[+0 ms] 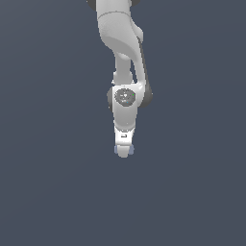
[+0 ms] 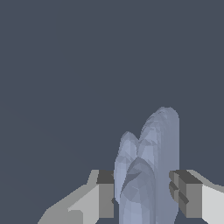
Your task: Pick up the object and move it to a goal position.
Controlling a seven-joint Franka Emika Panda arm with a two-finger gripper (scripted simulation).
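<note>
The tool [image 2: 142,194] is closed on the pale blue-grey object [image 2: 146,175], which sits between its two fingers [image 2: 106,197], so the pick looks done, while the carry to the goal, unmarked in either view, appears still left.

Robot arm [image 1: 122,43], white: one. Claw [image 2: 142,194]: one, with two dark-padded fingers [image 2: 105,194]. Pale blue-grey lump [image 2: 146,170], ridged and rounded: one, seen in both views, sitting between the two fingers. Plain dark grey ground [image 1: 48,144]: one, unbroken.
</note>
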